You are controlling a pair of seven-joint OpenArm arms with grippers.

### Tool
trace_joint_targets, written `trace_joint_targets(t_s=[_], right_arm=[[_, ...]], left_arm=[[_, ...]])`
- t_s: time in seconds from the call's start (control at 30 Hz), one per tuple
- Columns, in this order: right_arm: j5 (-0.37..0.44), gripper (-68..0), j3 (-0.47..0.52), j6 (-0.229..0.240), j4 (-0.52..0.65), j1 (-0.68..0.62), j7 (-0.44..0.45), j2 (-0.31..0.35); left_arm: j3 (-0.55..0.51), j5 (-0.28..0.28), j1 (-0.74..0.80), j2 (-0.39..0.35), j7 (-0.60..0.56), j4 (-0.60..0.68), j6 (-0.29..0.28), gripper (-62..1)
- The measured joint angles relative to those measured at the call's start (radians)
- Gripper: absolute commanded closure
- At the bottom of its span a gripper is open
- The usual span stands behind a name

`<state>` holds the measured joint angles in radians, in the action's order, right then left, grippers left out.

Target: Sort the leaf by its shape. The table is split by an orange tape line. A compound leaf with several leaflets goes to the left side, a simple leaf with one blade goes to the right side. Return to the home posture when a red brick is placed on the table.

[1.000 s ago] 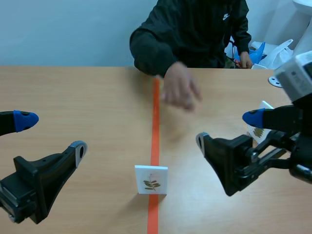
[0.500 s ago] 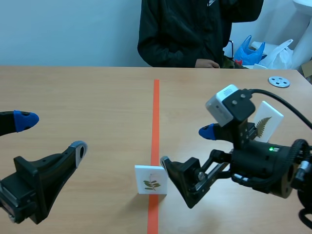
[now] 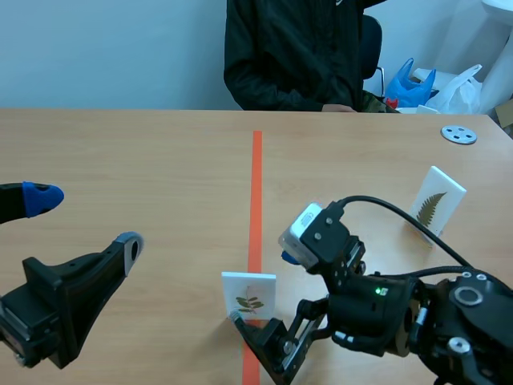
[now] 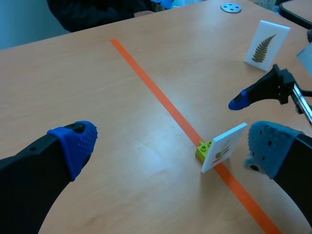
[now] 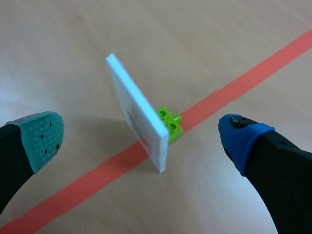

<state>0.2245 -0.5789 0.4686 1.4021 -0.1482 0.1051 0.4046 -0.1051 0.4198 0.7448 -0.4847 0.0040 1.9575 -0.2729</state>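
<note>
Both arms: black matte housings. The left end effector [image 3: 84,218] has two thick fingers with dotted pads [image 4: 77,142], blue and teal. The right end effector [image 3: 263,289] has blue and grey-green pads. Its wrist carries a white module [image 3: 309,234], a black cable [image 3: 385,205] and a lit green indicator [image 3: 377,292].

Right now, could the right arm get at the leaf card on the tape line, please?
Probably yes: the right gripper is open, the card stands between its fingers, and only the card's green base brick is near.
</note>
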Motion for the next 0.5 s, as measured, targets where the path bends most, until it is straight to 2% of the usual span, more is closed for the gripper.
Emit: trace_joint_targets(t_s=[0.13, 0.3, 0.4, 0.5], right_arm=[[-0.062, -67.9, -0.041, -0.004, -0.084, 0.027, 0.081, -0.004], [-0.107, -67.9, -0.045, -0.013, -0.187, 0.055, 0.156, -0.056], [-0.127, -67.9, -0.045, -0.036, -0.217, 0.065, 0.172, -0.085], [-0.135, -67.9, -0.045, -0.038, -0.219, 0.068, 0.182, -0.095]], left_arm=[[0.000, 0.000, 0.000, 0.000, 0.000, 0.000, 0.000, -62.3], [0.000, 0.000, 0.000, 0.000, 0.000, 0.000, 0.000, -62.3], [0.000, 0.000, 0.000, 0.000, 0.000, 0.000, 0.000, -62.3], [0.000, 0.000, 0.000, 0.000, 0.000, 0.000, 0.000, -62.3]])
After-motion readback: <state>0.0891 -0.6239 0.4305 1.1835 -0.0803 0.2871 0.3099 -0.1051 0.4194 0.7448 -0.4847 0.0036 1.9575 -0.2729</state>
